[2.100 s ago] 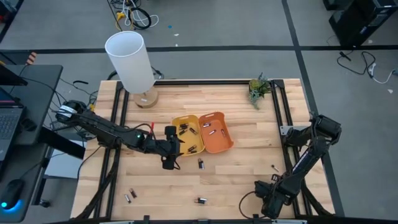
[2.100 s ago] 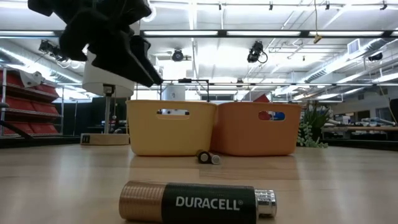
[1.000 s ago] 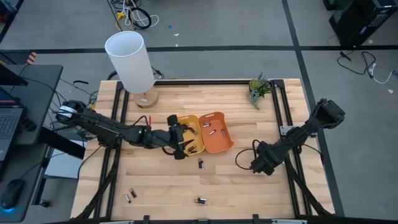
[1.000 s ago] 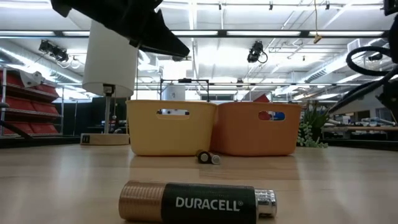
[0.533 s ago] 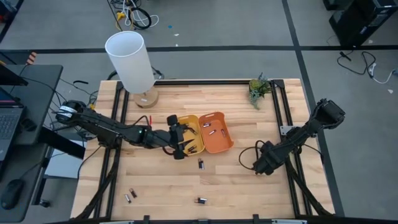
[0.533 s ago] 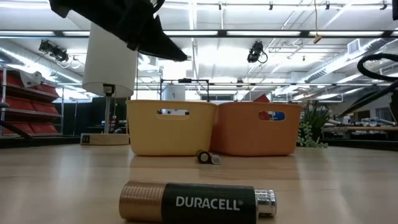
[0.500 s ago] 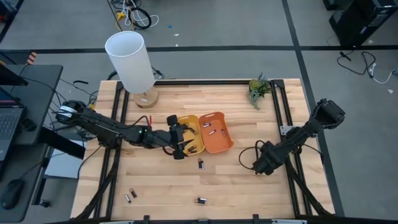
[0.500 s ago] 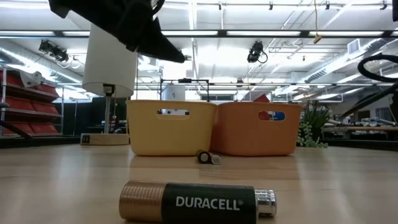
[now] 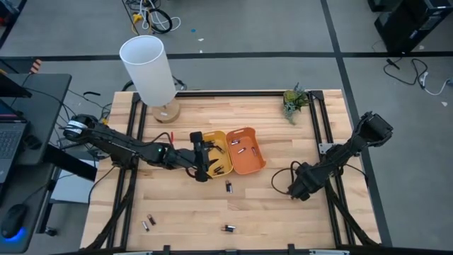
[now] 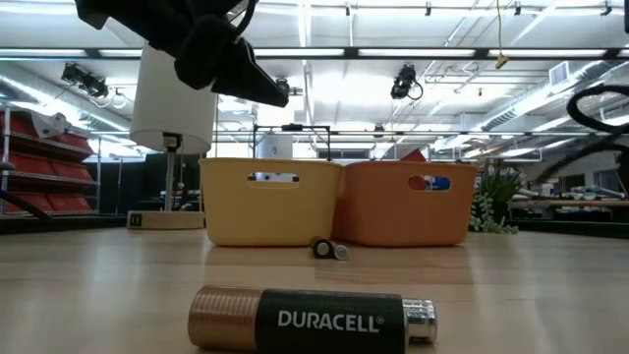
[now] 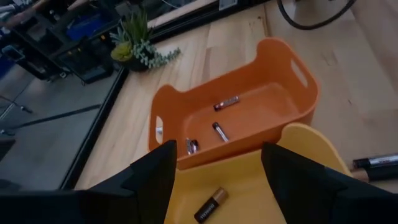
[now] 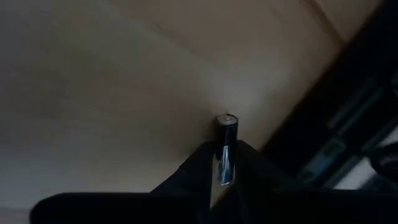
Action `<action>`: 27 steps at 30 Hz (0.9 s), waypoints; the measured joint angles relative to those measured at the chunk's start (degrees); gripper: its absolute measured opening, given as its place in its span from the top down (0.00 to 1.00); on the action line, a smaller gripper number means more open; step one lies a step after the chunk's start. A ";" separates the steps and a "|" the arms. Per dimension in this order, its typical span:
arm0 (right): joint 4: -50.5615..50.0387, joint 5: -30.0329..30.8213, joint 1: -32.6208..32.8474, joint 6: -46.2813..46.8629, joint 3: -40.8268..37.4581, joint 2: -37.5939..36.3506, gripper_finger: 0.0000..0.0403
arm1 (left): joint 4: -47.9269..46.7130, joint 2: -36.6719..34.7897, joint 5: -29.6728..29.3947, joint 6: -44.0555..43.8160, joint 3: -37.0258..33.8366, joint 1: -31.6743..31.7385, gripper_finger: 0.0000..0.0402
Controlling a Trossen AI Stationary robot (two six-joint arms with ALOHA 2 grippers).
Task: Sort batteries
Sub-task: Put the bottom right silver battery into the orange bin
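Two small trays stand side by side mid-table: a yellow tray (image 9: 225,134) and an orange tray (image 9: 259,157). My left gripper (image 9: 204,163) hovers open above the yellow tray (image 11: 249,186), where a gold-ended battery (image 11: 210,205) lies. Four small batteries (image 11: 226,102) lie in the orange tray (image 11: 298,99). My right gripper (image 9: 301,187) is low at the table's right side, shut on a small dark battery (image 12: 226,146). Loose batteries rest on the wood: two (image 9: 228,186) before the trays, one (image 9: 228,228) near the near edge, two (image 9: 147,223) at near left. My right gripper pinches the small dark battery by its lower half (image 12: 225,169), one finger (image 12: 202,165) on each side. The fingers lie along the battery, whose capped end (image 12: 226,119) sticks out past the fingertips. Whether it is clear of the wood, I cannot tell.
A white lamp (image 9: 148,67) stands at the far left corner and a small plant (image 9: 294,99) at the far right. A dark frame rail (image 9: 320,120) runs along the table's right edge, close to my right gripper. Bare wood lies between the trays and the near edge.
My right gripper has moved well away from the table's near edge, close to the right rail. My left gripper has stayed over the yellow tray, rising slightly toward the table's far side.
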 joint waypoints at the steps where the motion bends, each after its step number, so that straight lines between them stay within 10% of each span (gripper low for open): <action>1: 0.54 0.86 0.00 0.25 0.46 -0.02 0.88 | 0.23 0.00 -0.01 0.03 0.00 0.00 0.37; 14: 5.91 29.65 -1.48 -0.46 12.69 0.07 0.98 | -1.22 0.00 11.16 -1.09 0.00 -0.02 0.37; 27: 9.43 48.25 -13.59 -25.87 27.46 0.02 0.99 | -7.24 -0.46 10.66 1.88 0.00 0.00 0.37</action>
